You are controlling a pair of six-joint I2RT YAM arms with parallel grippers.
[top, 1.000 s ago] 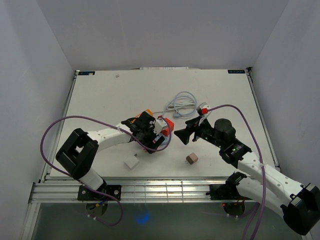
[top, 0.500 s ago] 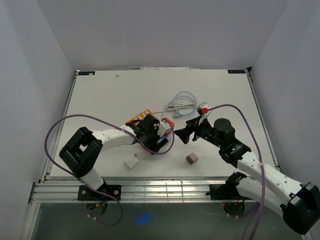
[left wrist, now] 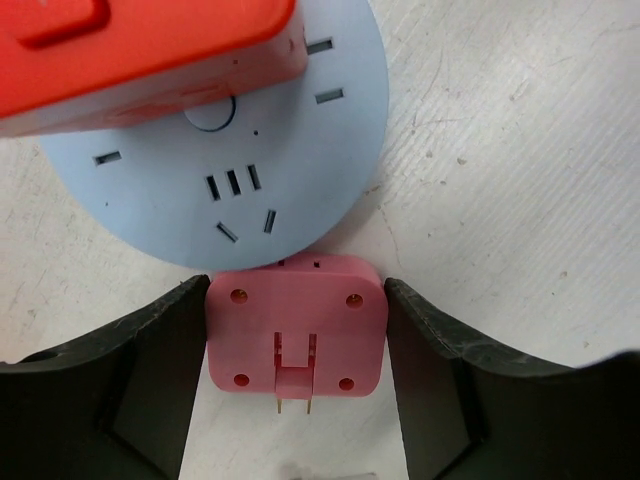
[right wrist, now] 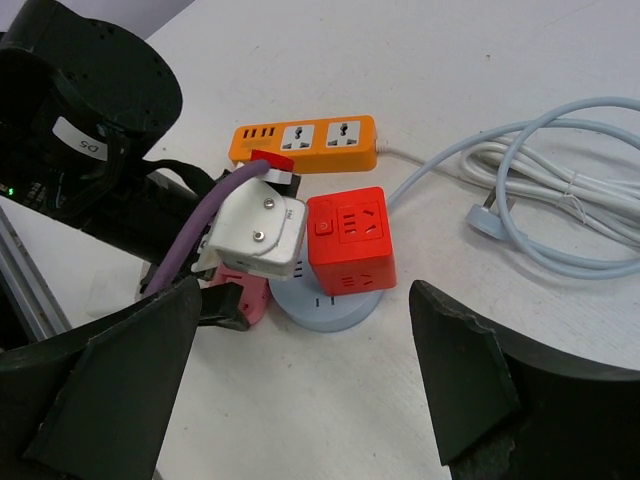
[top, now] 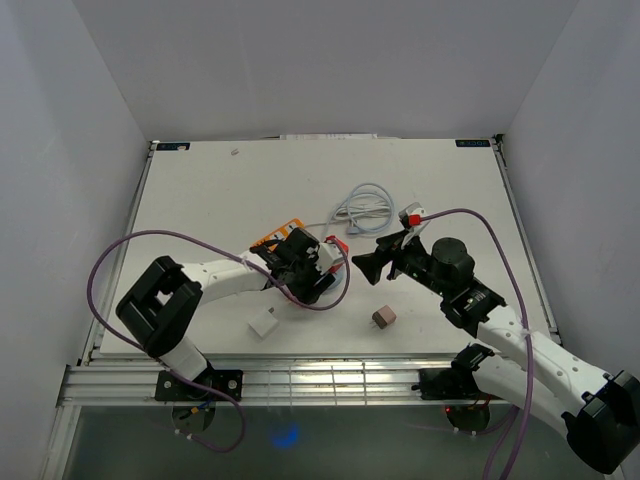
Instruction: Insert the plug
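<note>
A pink plug (left wrist: 295, 335) with two brass prongs lies on the table, touching the rim of a round pale-blue socket hub (left wrist: 230, 150). A red cube socket (left wrist: 140, 40) sits on the hub. My left gripper (left wrist: 297, 300) has both fingers against the plug's sides. In the top view the left gripper (top: 312, 275) covers the plug and hub. My right gripper (top: 366, 267) is open and empty, just right of the hub. The right wrist view shows the red cube (right wrist: 345, 240), the hub (right wrist: 325, 305) and the pink plug (right wrist: 240, 295) between my wide-open right gripper (right wrist: 305, 300).
An orange power strip (top: 275, 238) lies behind the left gripper. A coiled white cable (top: 365, 208) lies at the back centre. A white adapter (top: 264, 327) and a small brown block (top: 383, 318) lie near the front edge.
My left gripper has barely moved, still partly covering the red cube and hub in the top view. My right gripper has barely moved and stays open.
</note>
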